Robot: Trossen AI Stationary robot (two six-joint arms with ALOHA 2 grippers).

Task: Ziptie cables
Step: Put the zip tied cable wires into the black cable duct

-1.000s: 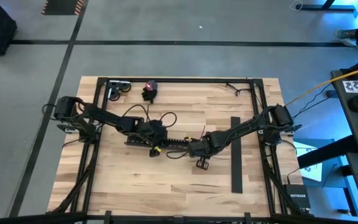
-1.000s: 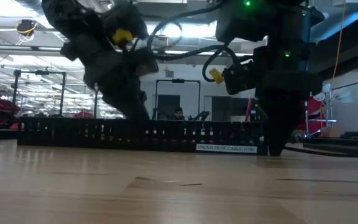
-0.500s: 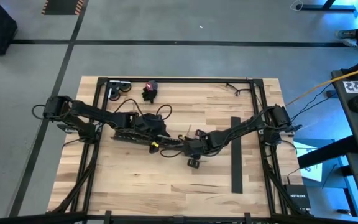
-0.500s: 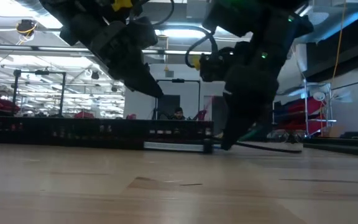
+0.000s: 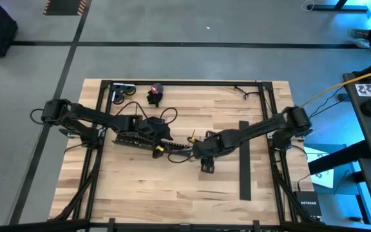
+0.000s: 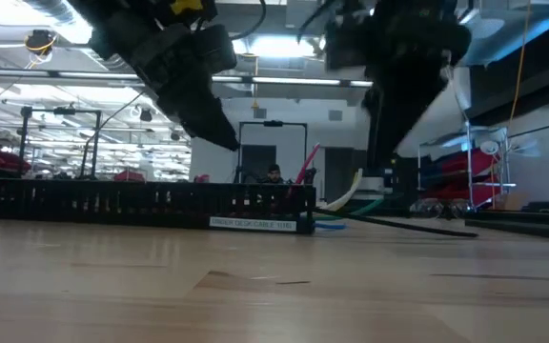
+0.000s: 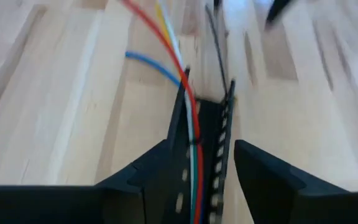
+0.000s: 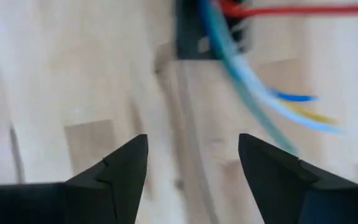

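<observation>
The cables (image 7: 188,106), red, white, yellow, green and blue wires, lie along the inside of a long black slotted bar (image 5: 131,140) that rests flat on the table. Their loose ends stick out of the bar's right end (image 6: 336,195). My left gripper (image 7: 219,177) is open and hangs above the bar (image 6: 112,200), one finger on each side of it, clear of it. My right gripper (image 8: 191,168) is open close by the loose wire ends just past the bar's right end (image 5: 198,151), with nothing between its fingers.
A flat black strip (image 5: 244,161) lies on the right half of the table. A grey tool (image 5: 122,92) and a pink and black object (image 5: 154,93) sit at the far edge, with thin dark strips (image 5: 240,90) at the far right. Black frame rails run along the table's sides.
My right gripper has risen from the table at the bar's right end. My left gripper has also gone up a little. The bar has slid toward the table's left edge and lies flat, and the cables' ends now show past its right end.
</observation>
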